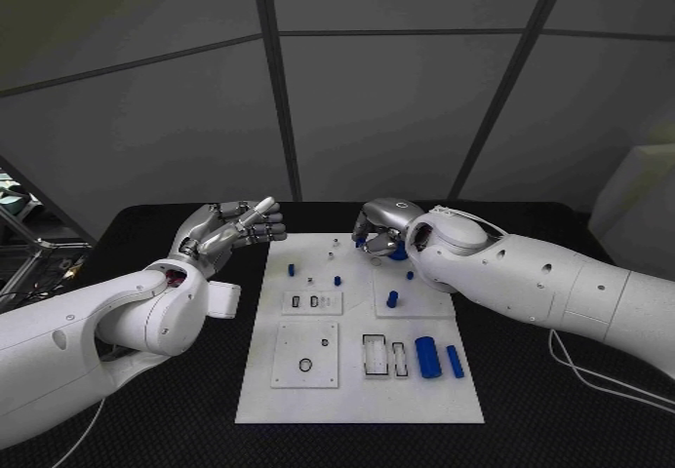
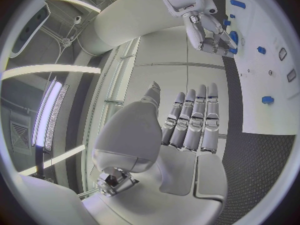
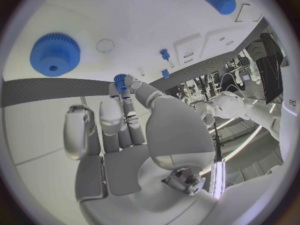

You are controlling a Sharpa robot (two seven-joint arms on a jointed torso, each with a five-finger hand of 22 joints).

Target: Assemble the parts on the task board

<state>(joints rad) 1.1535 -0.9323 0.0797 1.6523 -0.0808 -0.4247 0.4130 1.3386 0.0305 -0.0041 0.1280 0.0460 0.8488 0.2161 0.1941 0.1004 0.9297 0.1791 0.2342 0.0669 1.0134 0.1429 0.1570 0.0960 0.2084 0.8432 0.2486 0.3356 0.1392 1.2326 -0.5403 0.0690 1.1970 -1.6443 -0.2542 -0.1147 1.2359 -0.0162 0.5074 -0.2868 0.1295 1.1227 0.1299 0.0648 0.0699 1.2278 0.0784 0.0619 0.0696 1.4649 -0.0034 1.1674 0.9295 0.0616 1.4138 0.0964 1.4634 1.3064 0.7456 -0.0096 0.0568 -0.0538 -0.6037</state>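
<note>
A small blue gear [image 3: 120, 79] is pinched in the fingers of the right hand [image 1: 382, 229] above the task board [image 1: 359, 390] at its 1 o'clock corner. The left hand [image 1: 232, 232] is held open and empty at 10 o'clock, above the desk [image 1: 140, 409].

Black table [image 1: 169, 409]; white task board [image 1: 359, 395] flat on it.

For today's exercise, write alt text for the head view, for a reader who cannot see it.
The robot's right hand reaches down over the far edge of the white task board on a black table, at a blue part. Its left hand is raised beside the board's far left corner, holding nothing.
</note>
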